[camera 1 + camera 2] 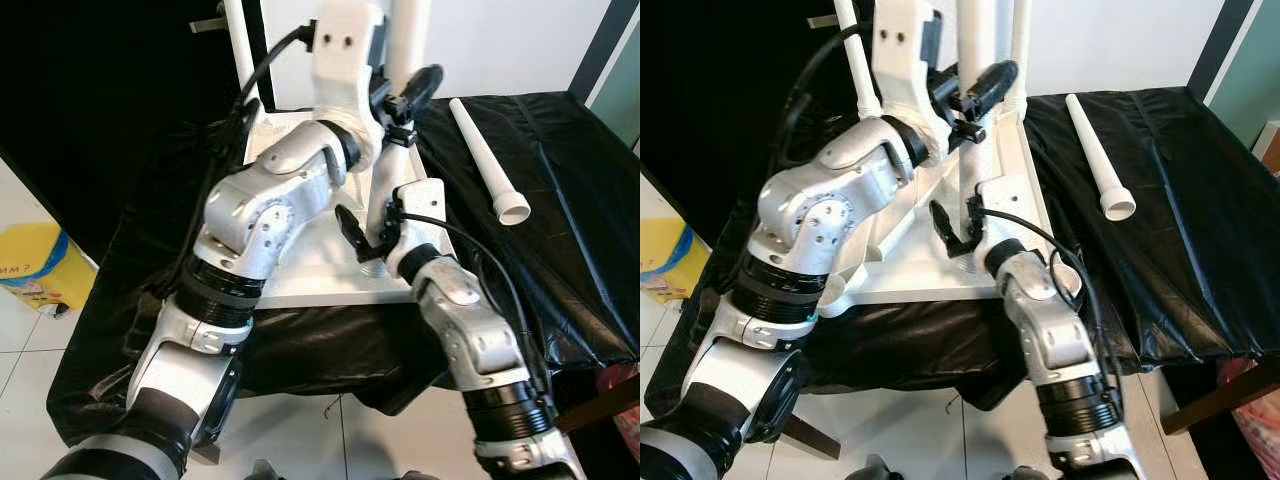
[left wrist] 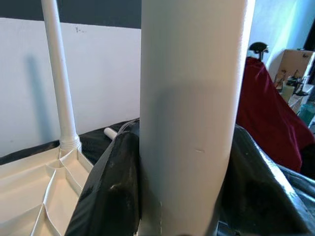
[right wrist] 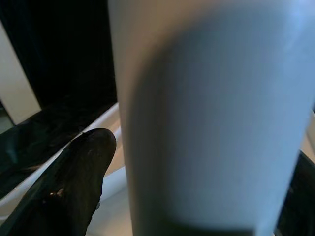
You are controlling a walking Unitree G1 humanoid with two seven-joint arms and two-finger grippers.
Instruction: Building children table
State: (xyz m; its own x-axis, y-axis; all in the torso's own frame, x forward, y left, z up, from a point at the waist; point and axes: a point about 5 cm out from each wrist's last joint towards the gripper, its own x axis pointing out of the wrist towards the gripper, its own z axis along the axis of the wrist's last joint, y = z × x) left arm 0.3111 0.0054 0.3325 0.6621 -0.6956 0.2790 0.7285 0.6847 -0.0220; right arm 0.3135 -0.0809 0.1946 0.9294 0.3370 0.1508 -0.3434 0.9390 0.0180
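Left pincer grips upright white leg (image 1: 392, 170), right pincer open around it.

The upturned tabletop (image 1: 330, 270) is laid on the counter (image 1: 560, 230) near its front edge, with legs (image 1: 405, 40) standing up from it. A loose leg (image 1: 487, 160) is laid on the counter to its right. A box (image 1: 35, 265) is set on the floor, left of the counter.

Left gripper (image 1: 405, 105) raised, fingers clamped — right gripper (image 1: 368, 240) lower, seemingly open
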